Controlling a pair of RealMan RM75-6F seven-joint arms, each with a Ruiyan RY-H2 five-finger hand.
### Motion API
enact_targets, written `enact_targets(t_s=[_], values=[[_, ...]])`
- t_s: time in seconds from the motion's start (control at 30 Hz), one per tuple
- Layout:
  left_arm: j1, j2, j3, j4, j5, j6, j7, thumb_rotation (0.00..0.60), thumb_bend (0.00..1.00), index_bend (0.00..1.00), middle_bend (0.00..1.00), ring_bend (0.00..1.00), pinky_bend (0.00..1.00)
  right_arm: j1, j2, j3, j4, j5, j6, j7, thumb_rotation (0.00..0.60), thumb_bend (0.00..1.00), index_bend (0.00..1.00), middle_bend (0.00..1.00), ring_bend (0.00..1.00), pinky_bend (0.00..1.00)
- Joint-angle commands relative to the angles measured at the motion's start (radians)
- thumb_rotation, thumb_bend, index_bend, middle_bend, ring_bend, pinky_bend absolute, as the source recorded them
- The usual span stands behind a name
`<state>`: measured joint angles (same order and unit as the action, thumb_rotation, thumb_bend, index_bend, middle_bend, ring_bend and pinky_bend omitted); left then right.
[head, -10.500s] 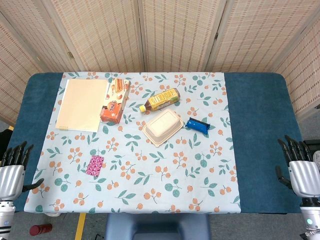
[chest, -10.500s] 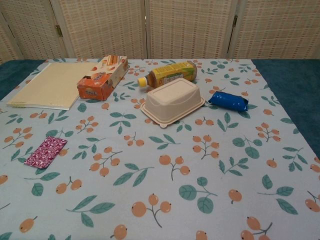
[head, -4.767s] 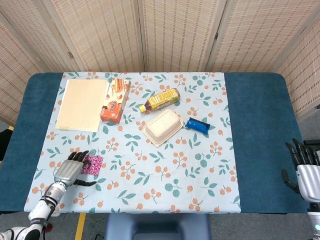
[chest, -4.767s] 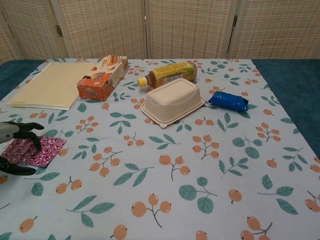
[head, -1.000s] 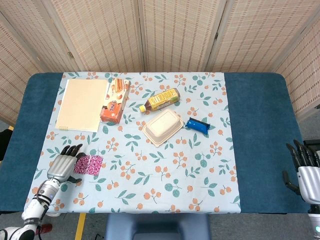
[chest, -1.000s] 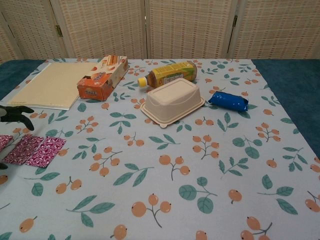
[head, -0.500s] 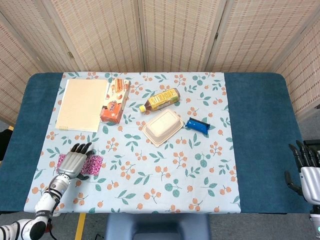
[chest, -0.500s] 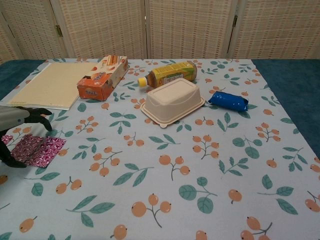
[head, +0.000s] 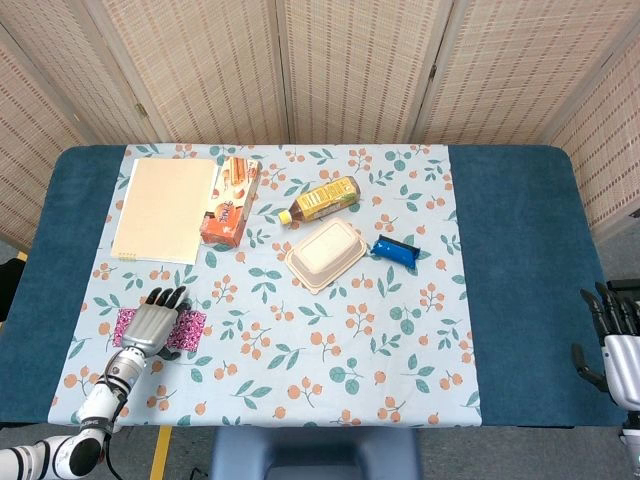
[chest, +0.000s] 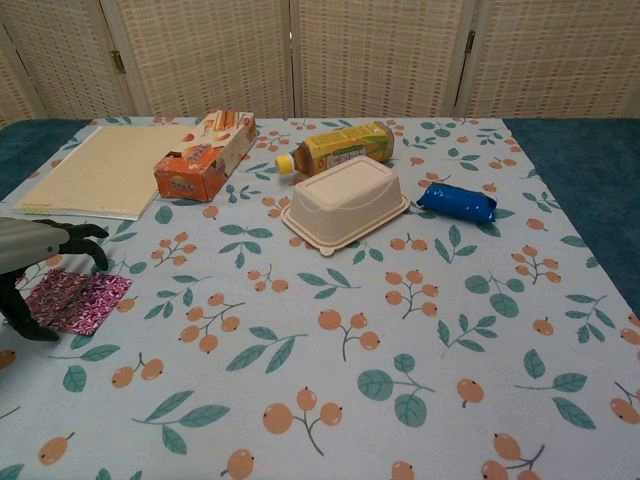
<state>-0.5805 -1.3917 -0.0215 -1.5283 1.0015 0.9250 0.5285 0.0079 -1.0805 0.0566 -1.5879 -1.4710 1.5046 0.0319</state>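
Magenta patterned cloth, flat and oblong, near the front left of the floral tablecloth (head: 300, 350); in the head view partly covered by the left hand (head: 152, 326), laid over it with fingers spread and flat, clasping nothing. Right hand (head: 618, 345) raised at the far right edge, beyond the blue table (head: 520, 280), fingers apart and empty. Well apart behind the cloth: cream notebook (head: 163, 208), smooth and rectangular; orange biscuit carton (head: 230, 200) lying just beside it. Further right: yellow-labelled plastic bottle (head: 321, 199) on its side, beige moulded lidded container (head: 325, 253) near it, glossy blue wrapped bar (head: 396, 250) just beside the container.

Chest view: cloth creased and matt, at the left edge; left hand (chest: 35, 258) above it, grey back, dark fingers (chest: 82, 235) spread, thumb down at the cloth's near corner. Carton (chest: 204, 155), bottle (chest: 335, 147), container (chest: 345, 203), bar (chest: 456, 202) and notebook (chest: 105, 170) ranged across the back of the tablecloth (chest: 400, 330). Right hand outside this view.
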Motion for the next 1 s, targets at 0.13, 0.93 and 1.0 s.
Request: enact_targets(t_s=[0.13, 0.93, 1.0], values=[[-0.011, -0.004, 0.002, 0.006, -0.019, -0.008, 0.012, 0.6, 0.18, 0.25, 0.0, 0.0, 0.0, -0.001, 0.0, 0.0, 0.0, 0.002, -0.001, -0.001, 0.6, 0.5, 0.0, 0.0, 0.0, 0.0], [-0.047, -0.024, 0.009, 0.011, -0.059, -0.01, 0.043, 0.6, 0.18, 0.27, 0.0, 0.0, 0.0, -0.004, -0.002, 0.003, 0.007, 0.012, -0.006, 0.004, 0.6, 0.5, 0.0, 0.0, 0.0, 0.0], [-0.05, -0.027, 0.01, 0.012, -0.066, -0.008, 0.05, 0.6, 0.18, 0.27, 0.0, 0.0, 0.0, -0.004, -0.002, 0.003, 0.009, 0.013, -0.006, 0.006, 0.6, 0.5, 0.0, 0.0, 0.0, 0.0]])
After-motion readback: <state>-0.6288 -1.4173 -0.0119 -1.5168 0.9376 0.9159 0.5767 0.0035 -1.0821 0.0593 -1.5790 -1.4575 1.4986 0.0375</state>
